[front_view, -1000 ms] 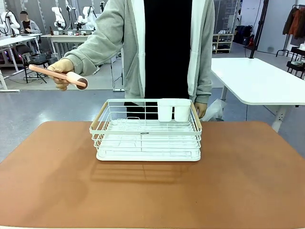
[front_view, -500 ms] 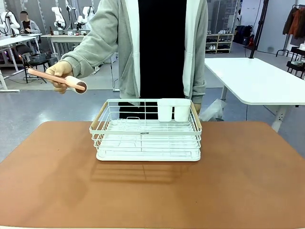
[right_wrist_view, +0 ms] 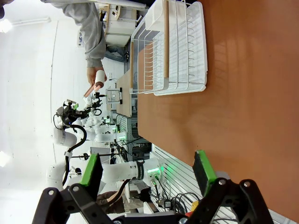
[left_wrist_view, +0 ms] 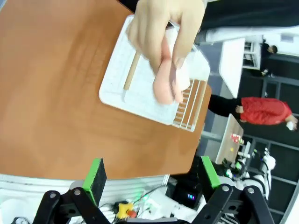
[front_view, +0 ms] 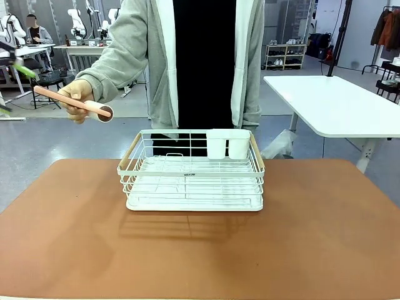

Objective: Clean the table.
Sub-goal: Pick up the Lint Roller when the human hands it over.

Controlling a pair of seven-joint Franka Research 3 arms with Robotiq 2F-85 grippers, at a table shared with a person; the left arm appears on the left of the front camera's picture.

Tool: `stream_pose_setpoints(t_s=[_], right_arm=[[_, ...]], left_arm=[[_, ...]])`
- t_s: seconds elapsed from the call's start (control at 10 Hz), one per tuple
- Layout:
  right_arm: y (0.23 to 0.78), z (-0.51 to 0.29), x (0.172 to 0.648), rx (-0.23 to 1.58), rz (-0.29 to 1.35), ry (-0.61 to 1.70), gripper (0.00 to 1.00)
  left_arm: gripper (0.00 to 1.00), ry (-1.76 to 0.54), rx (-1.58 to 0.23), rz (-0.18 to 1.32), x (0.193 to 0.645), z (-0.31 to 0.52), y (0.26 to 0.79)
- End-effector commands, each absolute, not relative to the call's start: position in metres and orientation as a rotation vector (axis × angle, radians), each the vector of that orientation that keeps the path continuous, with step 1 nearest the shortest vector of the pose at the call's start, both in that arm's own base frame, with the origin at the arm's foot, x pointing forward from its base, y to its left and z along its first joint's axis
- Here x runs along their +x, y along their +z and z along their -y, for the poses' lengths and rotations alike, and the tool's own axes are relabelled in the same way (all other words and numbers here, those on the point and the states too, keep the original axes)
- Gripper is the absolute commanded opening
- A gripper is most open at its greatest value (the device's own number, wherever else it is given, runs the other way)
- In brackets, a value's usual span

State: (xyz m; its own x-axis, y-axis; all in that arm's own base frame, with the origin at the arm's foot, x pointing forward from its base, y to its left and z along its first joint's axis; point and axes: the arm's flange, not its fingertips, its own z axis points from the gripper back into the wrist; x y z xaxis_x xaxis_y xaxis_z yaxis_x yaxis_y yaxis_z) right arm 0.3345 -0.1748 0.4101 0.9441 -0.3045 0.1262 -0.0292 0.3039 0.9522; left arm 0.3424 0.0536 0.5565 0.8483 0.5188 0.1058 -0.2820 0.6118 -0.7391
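The reddish-brown table (front_view: pixel 200 256) carries a white wire dish rack (front_view: pixel 194 181) near its far edge. At the far side a person's hand (front_view: pixel 75 100) holds out a pink-handled roller (front_view: pixel 87 105) with a white head, above and left of the table. At the picture's left edge my left gripper (front_view: pixel 9 87) is blurred and open, just beyond the handle's tip. In the left wrist view, the hand and pink handle (left_wrist_view: pixel 163 86) loom ahead of the open left gripper (left_wrist_view: pixel 152 173), apart from its pads. My right gripper (right_wrist_view: pixel 147 169) is open and holds nothing above the table (right_wrist_view: pixel 243 107).
Two white cups (front_view: pixel 227 144) stand in the rack's back right part. A white-topped table (front_view: pixel 337 103) stands at the far right behind the brown one. The rack (right_wrist_view: pixel 173 46) lies well ahead of the right gripper.
The person has shifted slightly left, still holding the roller out. My left gripper has come into the front view at the left edge, near the handle's tip.
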Motion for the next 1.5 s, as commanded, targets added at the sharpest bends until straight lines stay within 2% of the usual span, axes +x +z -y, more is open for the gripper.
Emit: stream_pose_setpoints(t_s=[0.0,0.5,0.9,1.0,1.1,1.2,1.3,1.4], right_arm=[[0.413,0.173,0.333,1.273,0.318,-0.188,1.00],[0.413,0.173,0.333,1.273,0.318,-0.188,1.00],[0.413,0.173,0.333,1.273,0.318,-0.188,1.00],[0.413,0.173,0.333,1.273,0.318,-0.188,1.00],[0.413,0.173,0.333,1.273,0.318,-0.188,1.00],[0.413,0.173,0.333,1.273,0.318,-0.188,1.00],[0.413,0.173,0.333,1.273,0.318,-0.188,1.00],[0.413,0.173,0.333,1.273,0.318,-0.188,1.00]], left_arm=[[1.00,0.522,-0.800,0.381,0.361,-0.033,0.539],[1.00,0.517,-0.815,0.426,0.391,-0.017,0.515],[1.00,0.525,-0.837,0.435,0.392,-0.022,0.513],[0.85,0.511,-0.836,0.459,0.392,-0.023,0.514],[0.81,0.519,-0.838,0.455,0.392,-0.024,0.514],[0.66,0.524,-0.839,0.449,0.393,-0.024,0.513],[0.62,0.526,-0.841,0.448,0.393,-0.025,0.512],[0.48,0.525,-0.846,0.450,0.393,-0.025,0.513]])
